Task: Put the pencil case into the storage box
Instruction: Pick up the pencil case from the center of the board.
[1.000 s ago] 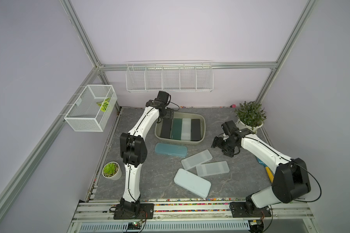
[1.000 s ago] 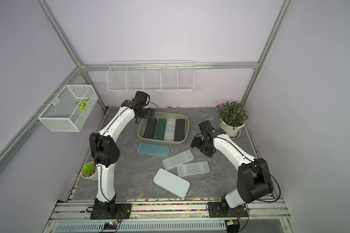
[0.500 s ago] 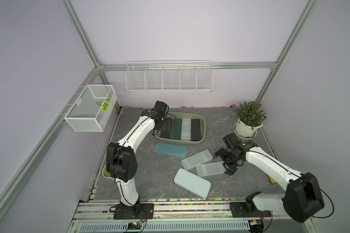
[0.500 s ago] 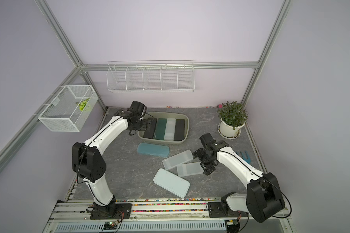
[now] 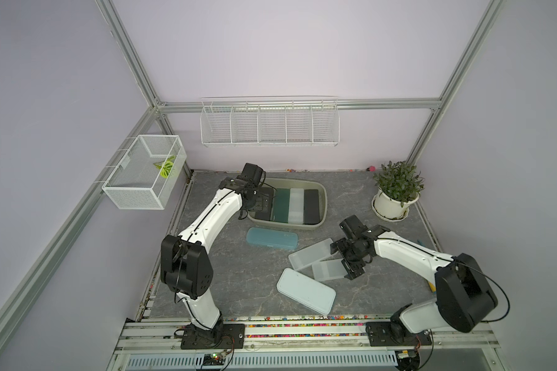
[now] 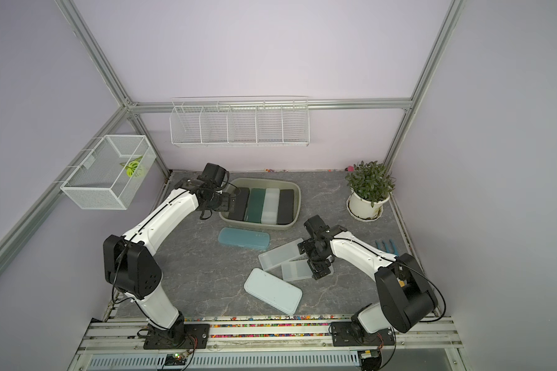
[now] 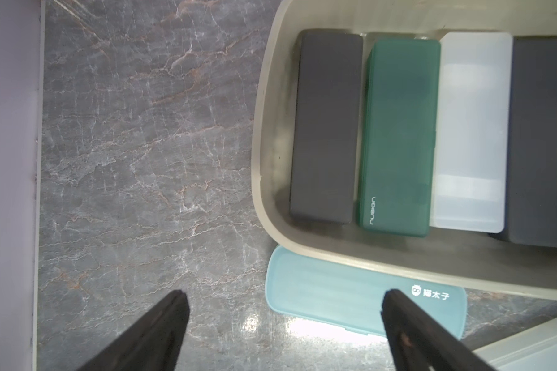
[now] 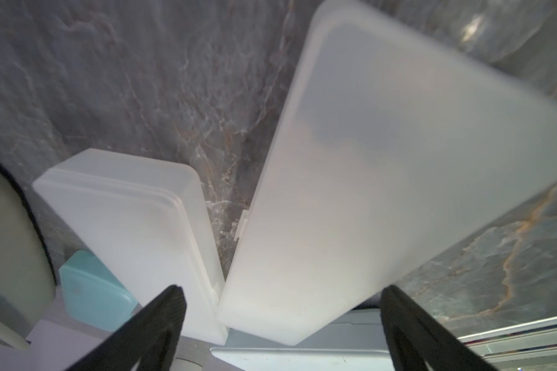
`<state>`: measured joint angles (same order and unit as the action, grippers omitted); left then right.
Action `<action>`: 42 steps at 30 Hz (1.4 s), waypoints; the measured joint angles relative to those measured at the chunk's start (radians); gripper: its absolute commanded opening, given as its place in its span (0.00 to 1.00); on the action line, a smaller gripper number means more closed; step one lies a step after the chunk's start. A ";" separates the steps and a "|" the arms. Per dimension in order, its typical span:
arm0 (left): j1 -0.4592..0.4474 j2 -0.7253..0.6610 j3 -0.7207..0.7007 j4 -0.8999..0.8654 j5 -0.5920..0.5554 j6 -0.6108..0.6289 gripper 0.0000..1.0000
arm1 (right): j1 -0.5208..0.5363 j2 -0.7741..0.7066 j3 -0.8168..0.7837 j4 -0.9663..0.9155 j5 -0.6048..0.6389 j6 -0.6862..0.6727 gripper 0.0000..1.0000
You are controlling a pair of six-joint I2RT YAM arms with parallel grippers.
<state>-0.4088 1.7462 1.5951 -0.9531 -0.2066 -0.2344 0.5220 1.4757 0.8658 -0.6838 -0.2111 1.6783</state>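
The right gripper is spread wide and empty over the 3 o'clock end of a frosted pencil case, which lies flat on the table. A second frosted case lies just beside it at 10 o'clock. The left gripper, equally wide and empty, hangs at the 9 o'clock end of the storage box. The box sits at 11 o'clock from the pencil case.

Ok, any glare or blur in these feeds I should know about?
Left wrist view: the olive-khaki plastic storage box is fairly sharp, but white glare washes out one long edge of the translucent teal pencil case. Right wrist view: the larger frosted white pencil case is soft, its far edge smeared; the smaller frosted white pencil case clearer. Both top views: evenly lit, crisp.
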 measured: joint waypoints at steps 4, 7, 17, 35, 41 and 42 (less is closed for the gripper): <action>0.000 0.000 -0.014 -0.002 -0.003 0.000 0.98 | 0.017 0.009 -0.029 0.031 0.000 0.032 0.98; 0.000 0.000 -0.024 -0.002 -0.004 0.000 0.98 | 0.024 0.019 -0.051 0.055 0.002 0.054 0.98; 0.000 -0.010 -0.047 -0.006 -0.009 0.008 0.92 | 0.026 0.053 -0.061 0.068 0.000 0.103 0.85; 0.029 -0.037 -0.051 -0.011 -0.026 0.032 0.91 | -0.091 -0.029 0.197 -0.290 0.250 -0.272 0.54; 0.049 -0.047 -0.056 -0.010 -0.026 0.034 0.91 | -0.085 0.145 0.563 -0.350 0.315 -0.594 0.53; 0.051 -0.049 -0.058 -0.011 -0.026 0.034 0.91 | -0.080 0.181 0.615 -0.356 0.315 -0.636 0.53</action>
<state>-0.3576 1.6970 1.5372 -0.9642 -0.2325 -0.2005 0.4423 1.6569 1.4807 -1.0401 0.1043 1.0420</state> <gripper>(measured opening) 0.911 0.752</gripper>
